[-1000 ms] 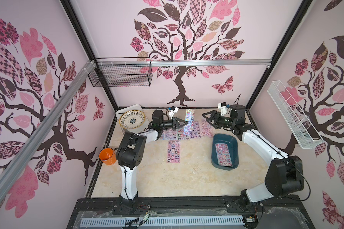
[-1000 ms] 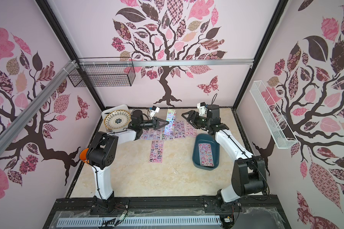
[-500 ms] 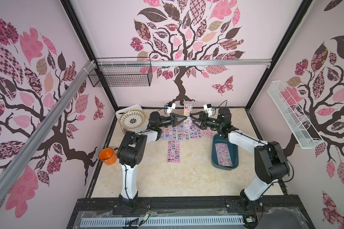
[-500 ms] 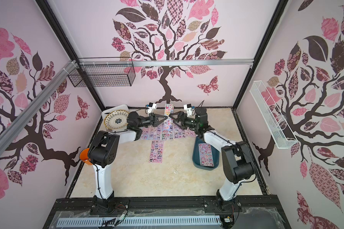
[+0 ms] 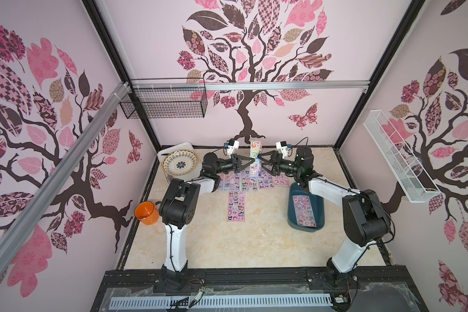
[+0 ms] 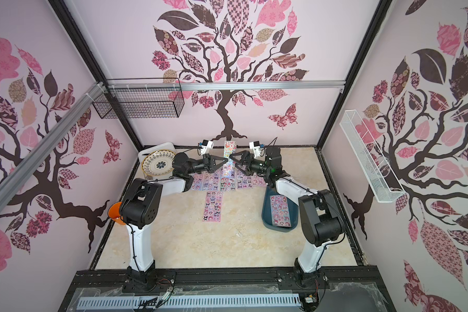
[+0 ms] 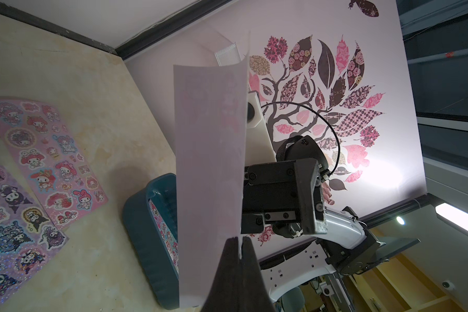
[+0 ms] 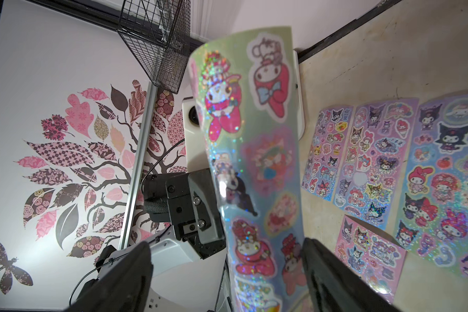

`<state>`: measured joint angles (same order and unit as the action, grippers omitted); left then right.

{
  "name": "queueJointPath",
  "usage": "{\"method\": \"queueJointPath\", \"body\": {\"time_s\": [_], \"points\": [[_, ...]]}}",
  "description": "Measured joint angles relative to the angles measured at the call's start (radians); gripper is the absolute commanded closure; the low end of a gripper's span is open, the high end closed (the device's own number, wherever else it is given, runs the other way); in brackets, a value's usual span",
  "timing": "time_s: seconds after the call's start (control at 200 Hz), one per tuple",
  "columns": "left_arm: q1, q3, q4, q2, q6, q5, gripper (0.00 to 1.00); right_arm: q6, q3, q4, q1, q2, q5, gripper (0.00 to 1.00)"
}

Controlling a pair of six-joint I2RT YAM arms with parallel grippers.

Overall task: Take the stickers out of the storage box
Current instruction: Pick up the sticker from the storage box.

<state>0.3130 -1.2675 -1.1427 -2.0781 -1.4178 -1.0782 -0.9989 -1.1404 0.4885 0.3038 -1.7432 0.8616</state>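
The right arm (image 5: pixel 333 193) is no longer stretched back beside the far end of the blue box (image 5: pixel 318 213). It is now swung in toward the middle of the counter (image 5: pixel 254 243), with its elbow drawn closer to the centre. The right fingers (image 5: pixel 268 156), well apart from the left fingers (image 5: pixel 243 161) a second ago, now point at them almost tip to tip. The right fingers are also spread wider than before and stand on either side of the upright sticker sheet (image 5: pixel 255 150). The left fingers, pinched on that sheet, sit slightly higher, and the sheet rises a little with them.
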Motion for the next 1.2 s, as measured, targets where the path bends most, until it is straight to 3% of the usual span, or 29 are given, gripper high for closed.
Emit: {"method": "queueJointPath", "body": {"time_s": [0.5, 0.65, 1.03, 1.2], "points": [[-0.001, 0.002, -0.009, 0.023, -0.022, 0.0, 1.0, -0.049, -0.043, 0.068, 0.001, -0.1, 0.072, 0.05], [-0.005, 0.002, -0.007, 0.018, -0.019, 0.0, 1.0, -0.029, -0.045, 0.05, 0.001, -0.095, 0.081, 0.14], [-0.027, 0.021, 0.035, -0.017, 0.025, 0.0, 1.0, 0.14, -0.045, -0.203, -0.028, 0.034, 0.052, 0.34], [-0.027, 0.034, 0.074, -0.017, 0.058, 0.0, 1.0, 0.161, -0.044, -0.236, -0.034, 0.037, 0.033, 0.59]]}}
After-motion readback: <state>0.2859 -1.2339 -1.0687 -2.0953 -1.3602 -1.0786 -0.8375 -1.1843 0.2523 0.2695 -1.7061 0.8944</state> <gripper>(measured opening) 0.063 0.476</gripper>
